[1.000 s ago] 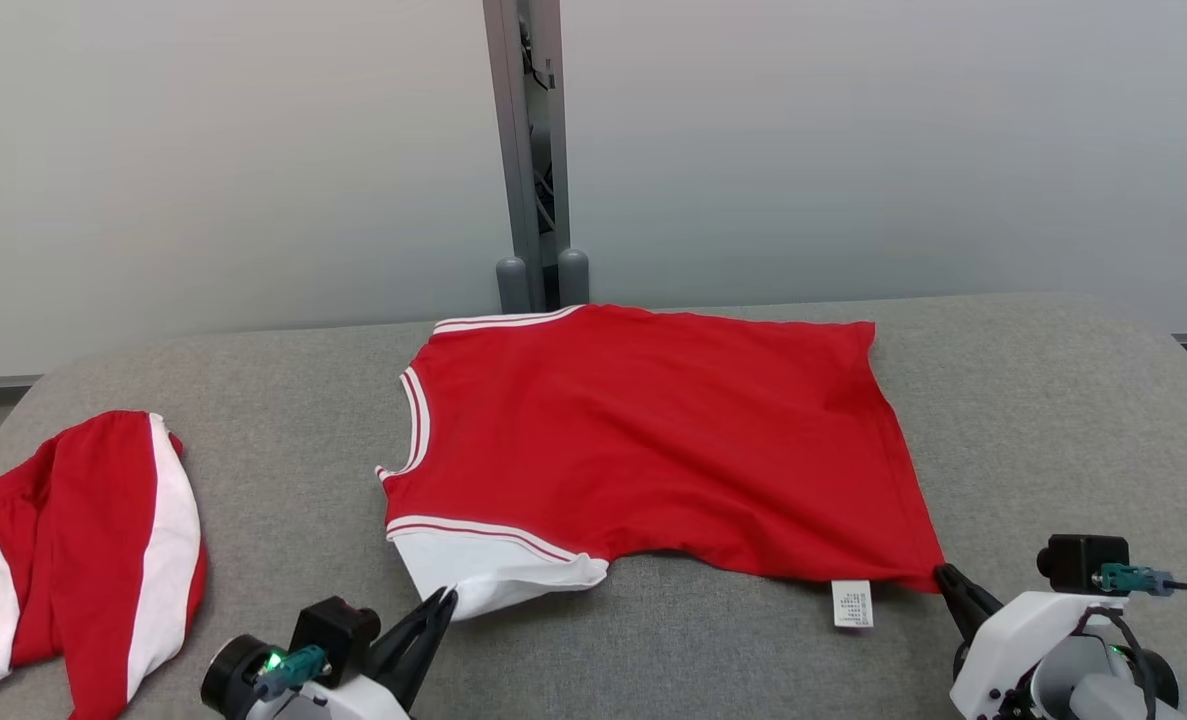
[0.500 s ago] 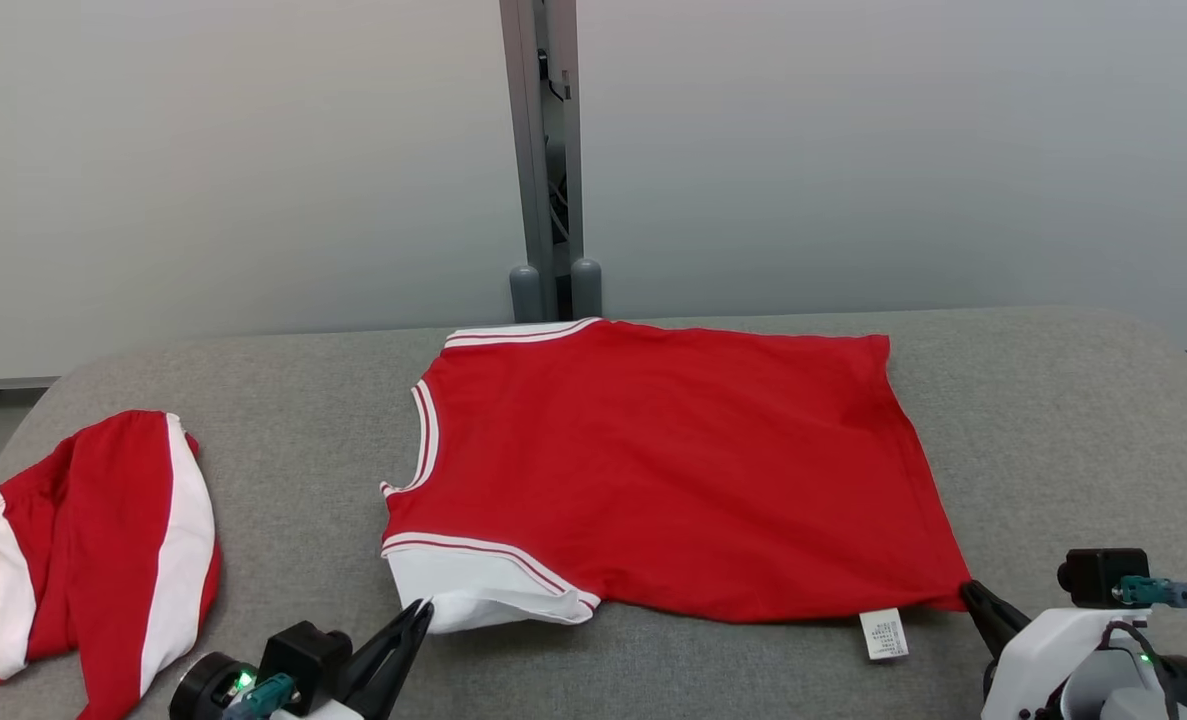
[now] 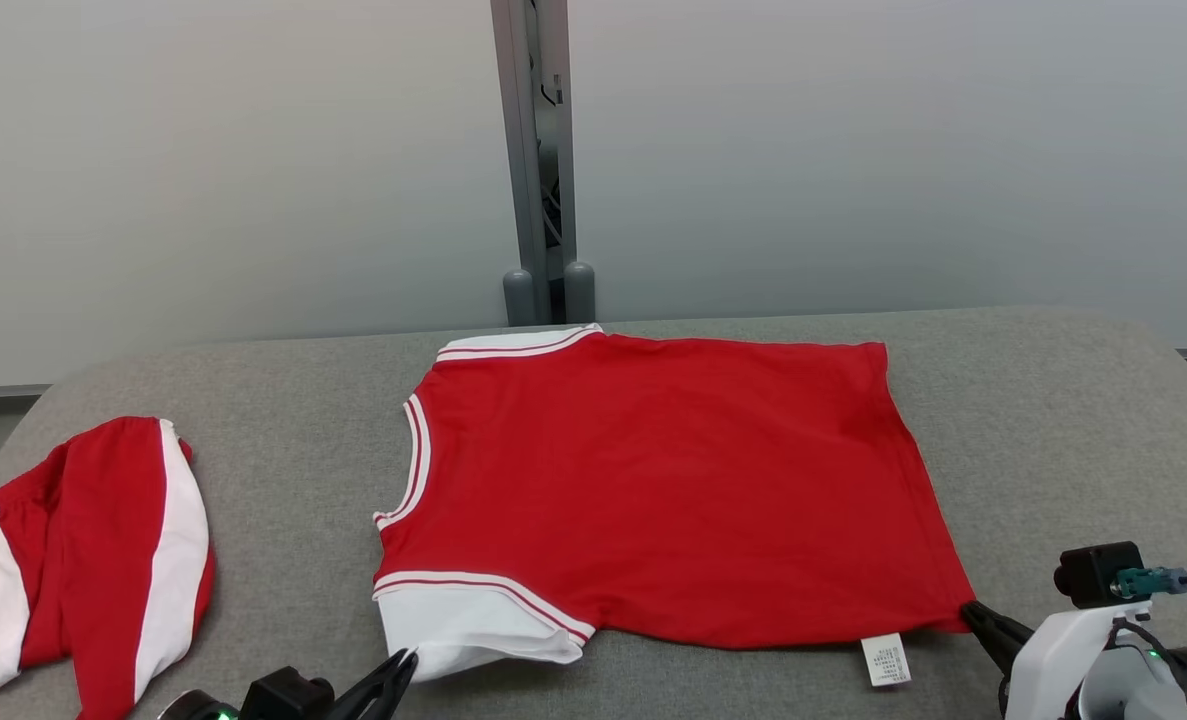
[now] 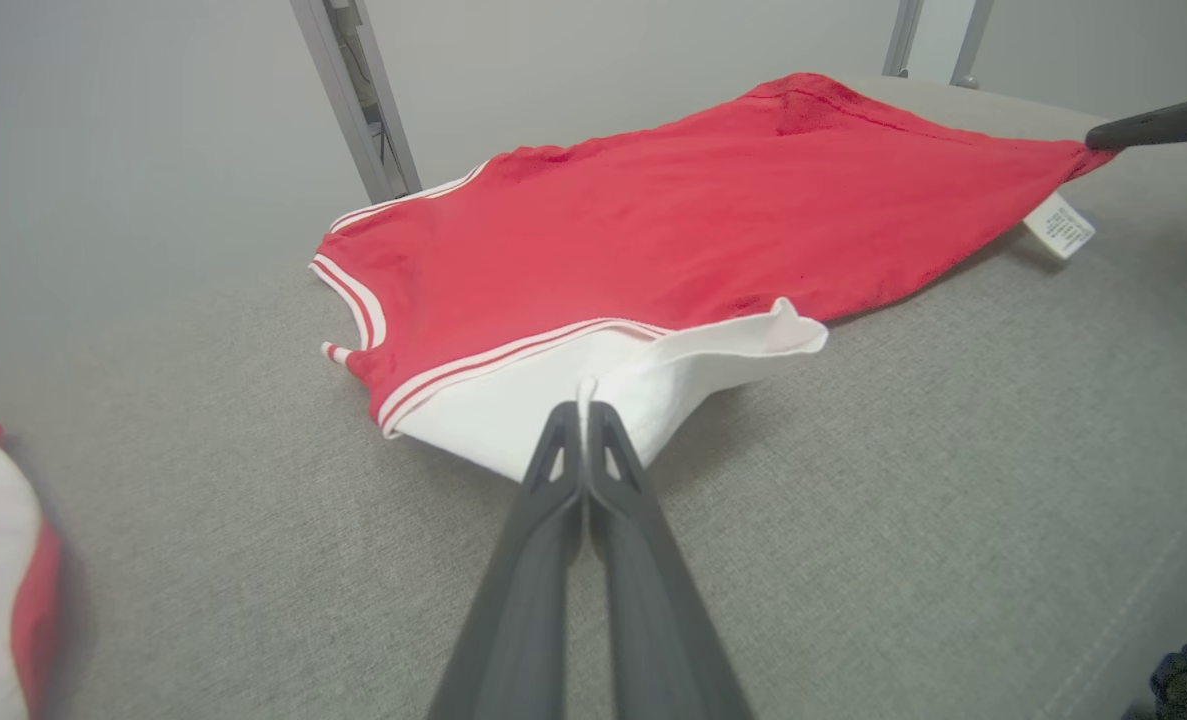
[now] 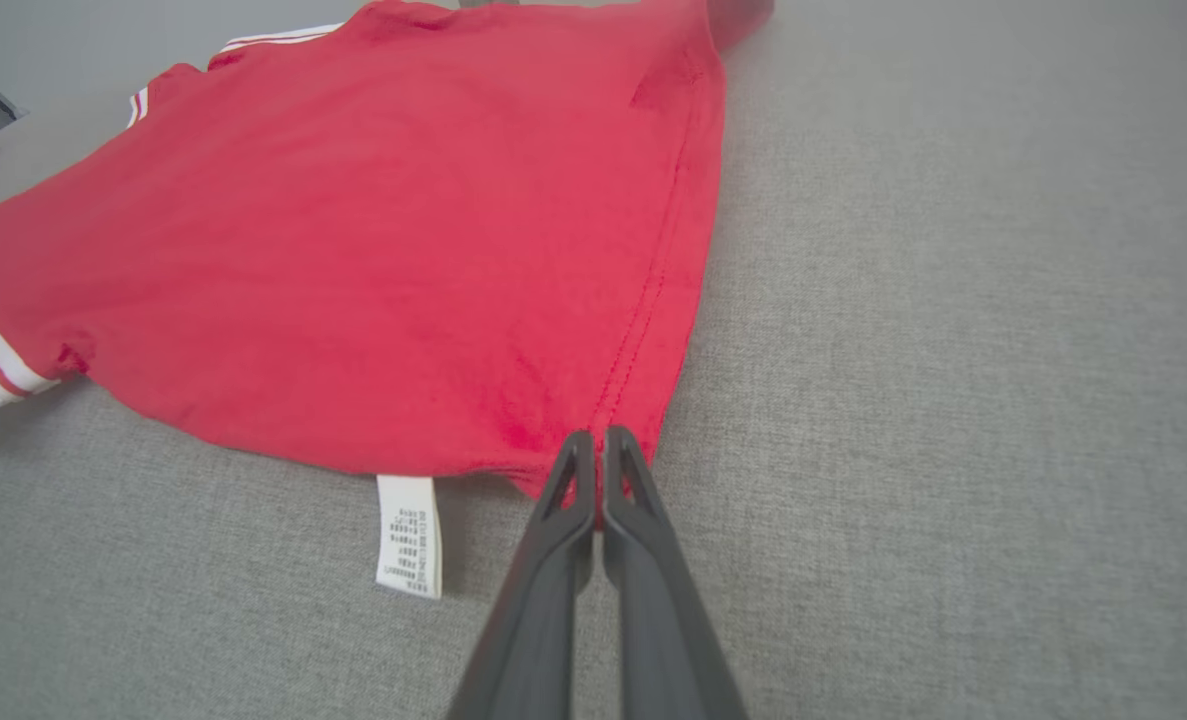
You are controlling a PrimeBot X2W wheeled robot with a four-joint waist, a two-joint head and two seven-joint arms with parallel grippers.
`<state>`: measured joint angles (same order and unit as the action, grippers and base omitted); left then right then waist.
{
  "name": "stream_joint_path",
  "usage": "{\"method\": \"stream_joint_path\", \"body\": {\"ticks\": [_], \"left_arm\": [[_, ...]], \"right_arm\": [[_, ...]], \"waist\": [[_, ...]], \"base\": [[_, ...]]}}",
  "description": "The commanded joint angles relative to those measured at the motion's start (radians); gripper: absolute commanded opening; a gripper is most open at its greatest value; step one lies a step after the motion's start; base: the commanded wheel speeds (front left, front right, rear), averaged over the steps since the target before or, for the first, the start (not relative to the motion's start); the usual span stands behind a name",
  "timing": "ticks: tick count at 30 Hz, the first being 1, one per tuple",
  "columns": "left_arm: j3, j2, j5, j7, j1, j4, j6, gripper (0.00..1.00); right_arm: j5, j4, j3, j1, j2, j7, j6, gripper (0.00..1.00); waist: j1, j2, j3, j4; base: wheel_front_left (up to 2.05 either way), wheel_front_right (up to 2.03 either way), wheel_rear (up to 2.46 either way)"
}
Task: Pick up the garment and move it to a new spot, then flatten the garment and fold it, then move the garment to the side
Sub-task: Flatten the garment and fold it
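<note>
Red shirt (image 3: 653,480) lies spread near the middle of the grey table (image 3: 1053,420), neck toward the robot's left, hem toward its right, mostly flat with faint ripples. Left gripper (image 4: 585,410) is pinched fully closed on the edge of the white sleeve (image 4: 513,420) nearest the robot. Right gripper (image 5: 601,438) is pinched fully closed on the near hem corner, right at the side seam. Both grips sit on the near edge at opposite ends, so my read is they're placed to put tension across the cloth and drag it taut on the table: flatten step, fold not begun. Near edge bows in a little between them and the sleeve curls up by the left tips, so tension looks uneven. White care label (image 5: 408,535) sticks out from under the near edge, just beside the right gripper, not caught in it. Second red-and-white piece (image 3: 83,560) is bunched at the table's left end, well apart and out of the way. Risk: thin corner pinches could slip if pulled harder.
</note>
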<state>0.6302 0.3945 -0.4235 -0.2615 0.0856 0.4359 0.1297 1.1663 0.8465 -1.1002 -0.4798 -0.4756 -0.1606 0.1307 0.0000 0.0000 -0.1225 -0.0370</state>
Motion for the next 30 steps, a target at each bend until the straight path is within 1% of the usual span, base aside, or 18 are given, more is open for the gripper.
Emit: {"method": "stream_joint_path", "body": {"ticks": [1,8,12,17,21,24,30], "left_arm": [[0.004,0.016,-0.011,-0.003,-0.006,-0.003,0.001,0.00],[0.080,0.062,-0.036,-0.003,-0.007,0.006,0.001,0.00],[0.157,0.112,-0.066,-0.003,0.018,0.011,0.001,0.00],[0.239,0.173,-0.135,0.014,0.028,-0.004,0.001,0.00],[0.329,0.235,-0.201,0.039,0.032,-0.062,0.001,0.00],[0.388,0.297,-0.260,0.053,0.062,-0.120,0.001,0.00],[0.519,0.389,-0.361,0.084,0.106,-0.248,0.001,0.00]], "right_arm": [[0.012,-0.015,-0.007,-0.005,-0.018,0.014,0.000,0.00],[0.060,-0.075,-0.046,-0.004,-0.063,0.087,0.000,0.00],[0.101,-0.129,-0.070,0.004,-0.096,0.156,0.000,0.00],[0.150,-0.202,-0.091,0.015,-0.150,0.237,0.000,0.00],[0.189,-0.256,-0.103,0.026,-0.193,0.302,0.000,0.00],[0.219,-0.295,-0.107,0.036,-0.221,0.344,0.000,0.00],[0.277,-0.364,-0.111,0.055,-0.267,0.429,0.000,0.00]], "waist": [[0.0000,0.0000,0.002,-0.001],[0.0000,0.0000,0.011,-0.003],[0.0000,0.0000,0.017,0.003],[0.0000,0.0000,0.021,0.008],[0.0000,0.0000,0.020,0.012],[0.0000,0.0000,0.019,0.018],[0.0000,0.0000,0.016,0.023]], "base": [[0.00,0.00,0.00],[0.00,0.00,0.00],[0.00,0.00,0.00],[0.00,0.00,0.00],[0.00,0.00,0.00],[0.00,0.00,0.00],[0.00,0.00,0.00]]}}
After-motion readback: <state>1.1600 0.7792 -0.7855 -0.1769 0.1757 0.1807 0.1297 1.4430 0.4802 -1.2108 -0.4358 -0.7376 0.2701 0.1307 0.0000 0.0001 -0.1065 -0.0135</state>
